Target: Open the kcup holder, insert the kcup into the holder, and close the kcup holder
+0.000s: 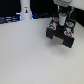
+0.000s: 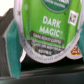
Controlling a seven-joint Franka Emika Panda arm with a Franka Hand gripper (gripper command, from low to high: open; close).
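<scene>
The kcup (image 2: 47,22) is a round pod with a green "Dark Magic" label and a whitish rim, and it fills most of the wrist view. My gripper (image 2: 46,47) is shut on it, with a teal finger pad (image 2: 12,50) pressed against its side. In the exterior view my gripper (image 1: 62,23) hangs at the upper right with the green kcup (image 1: 63,19) between its fingers, directly over the black kcup holder (image 1: 60,34). The holder's dark body (image 2: 47,70) also shows beneath the pod. Whether the holder is open is unclear in these blurred frames.
A white bottle-like object (image 1: 25,11) stands at the back of the pale table (image 1: 30,55). Dark items (image 1: 9,19) line the back edge on the exterior view's left.
</scene>
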